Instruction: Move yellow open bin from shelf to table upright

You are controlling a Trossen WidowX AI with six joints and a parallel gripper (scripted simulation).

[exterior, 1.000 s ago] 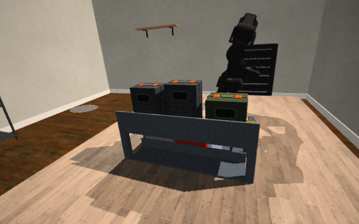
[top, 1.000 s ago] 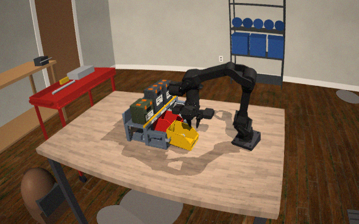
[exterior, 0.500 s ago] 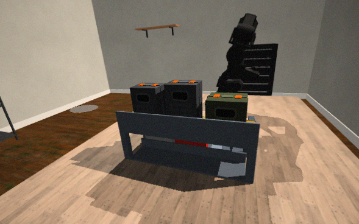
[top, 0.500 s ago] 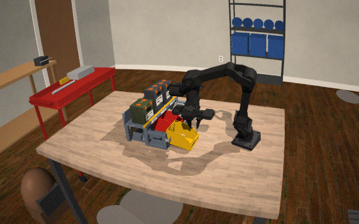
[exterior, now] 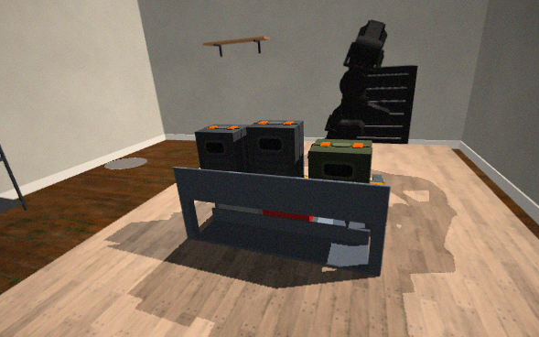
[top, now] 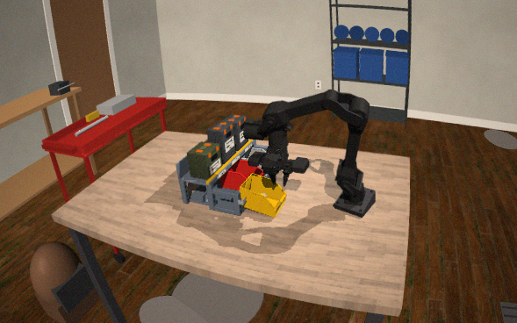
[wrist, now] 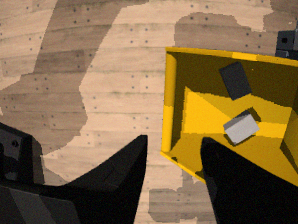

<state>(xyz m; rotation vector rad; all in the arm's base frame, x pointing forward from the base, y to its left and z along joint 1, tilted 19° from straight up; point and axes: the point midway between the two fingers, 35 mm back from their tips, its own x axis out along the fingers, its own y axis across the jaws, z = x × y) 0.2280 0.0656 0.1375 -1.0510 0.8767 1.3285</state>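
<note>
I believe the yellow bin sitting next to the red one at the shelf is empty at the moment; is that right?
Not quite. The yellow bin does sit next to the red one at the shelf, but it is not empty. The wrist view shows two parts lying in it: a dark block and a light grey block.

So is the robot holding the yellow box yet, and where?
No longer. The gripper is open and holds nothing. Its fingers hang by one side wall of the yellow bin, one on each side, not closed on it.
</note>
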